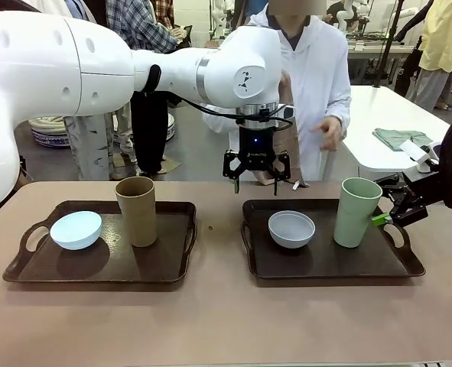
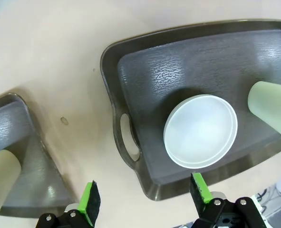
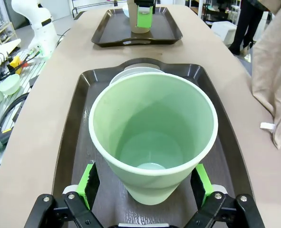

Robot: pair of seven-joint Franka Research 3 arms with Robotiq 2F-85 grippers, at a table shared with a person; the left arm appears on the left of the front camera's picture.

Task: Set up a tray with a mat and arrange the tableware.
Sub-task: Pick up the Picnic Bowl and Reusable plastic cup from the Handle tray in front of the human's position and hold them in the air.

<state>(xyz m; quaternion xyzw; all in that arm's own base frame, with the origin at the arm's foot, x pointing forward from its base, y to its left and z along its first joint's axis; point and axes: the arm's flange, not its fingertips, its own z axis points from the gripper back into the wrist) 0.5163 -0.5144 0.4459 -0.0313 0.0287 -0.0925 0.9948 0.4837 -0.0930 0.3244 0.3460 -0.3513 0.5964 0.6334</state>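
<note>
Tableware on the desk (image 1: pixel 226 321); left claw (image 1: pixel 256 185) and right claw (image 3: pixel 145 179) both released.
Left-edge tray (image 1: pixel 134 261): tan-brown cup (image 1: pixel 136 212), light blue bowl (image 1: pixel 76 229). Right-edge tray (image 1: pixel 325 261): pale green cup (image 1: pixel 357 212), greyish white bowl (image 1: pixel 291 228). The right claw straddles that cup; the left claw hangs above that tray's far rim.

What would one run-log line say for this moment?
left gripper: open, over rim of right-hand tray | right gripper: open, straddling pale green cup | greyish-white bowl: on same tray
</note>
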